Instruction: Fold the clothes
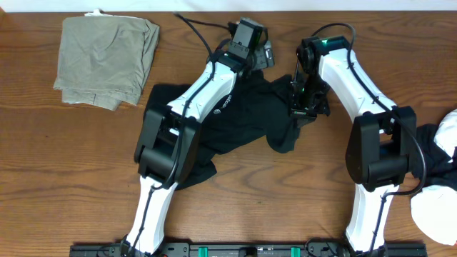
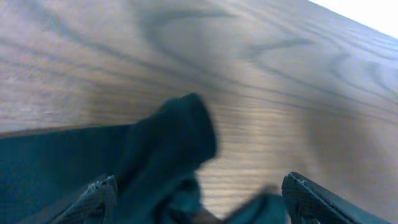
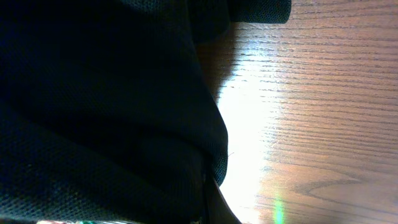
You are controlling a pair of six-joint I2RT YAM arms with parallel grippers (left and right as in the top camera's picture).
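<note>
Wood-grain bench (image 1: 64, 164) carries a crumpled black shirt (image 1: 246, 118) at its middle, reaching toward the far edge. A folded khaki garment (image 1: 107, 61) sits at the far left corner, and more clothes (image 1: 439, 189) wait at the right edge. The left fingers (image 2: 308, 198) stand wide apart with a bunched end of the shirt below them, not clamped. The right fingers (image 1: 303, 107) are closed, apparently pinching the shirt's right side. The step in hand looks like spreading the shirt flat before any fold. Next, the left fingers would need to close on that bunched end, then both arms pull apart to flatten the cloth.
</note>
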